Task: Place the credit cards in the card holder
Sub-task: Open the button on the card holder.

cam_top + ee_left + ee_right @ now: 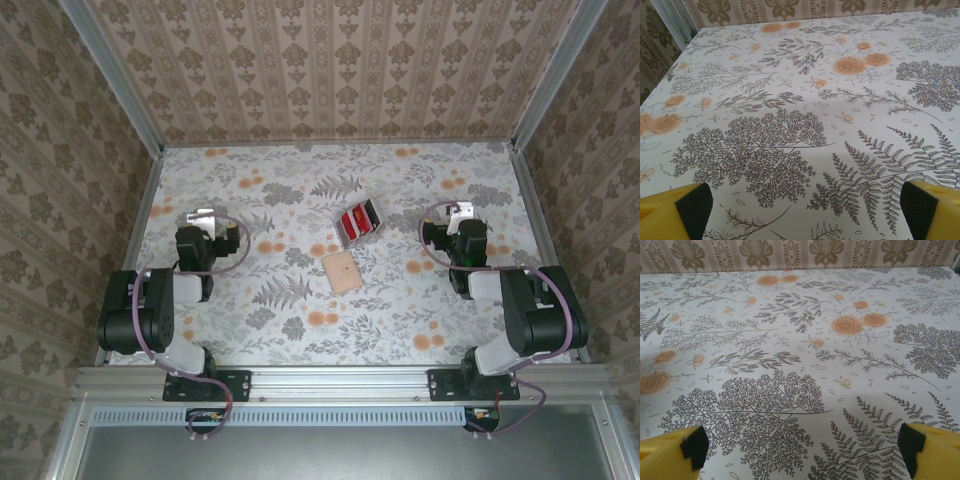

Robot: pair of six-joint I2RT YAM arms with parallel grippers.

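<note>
1. The credit cards (358,222), a small red stack with white and dark bands, lie tilted near the middle of the table. The tan card holder (340,270) lies flat just beside them, on the side nearer the arms.
2. The left gripper (203,216) sits well left of the cards, jaws spread wide and empty. Its yellow fingers (670,215) hang over bare cloth.
3. The right gripper (460,211) sits off to the right of the cards, also wide apart and gripping nothing.
4. The table (260,320) is covered in a print of grey ferns and orange roses.
5. Patterned beige walls (330,60) stand on three sides, edged by aluminium frame rails (340,380).
</note>
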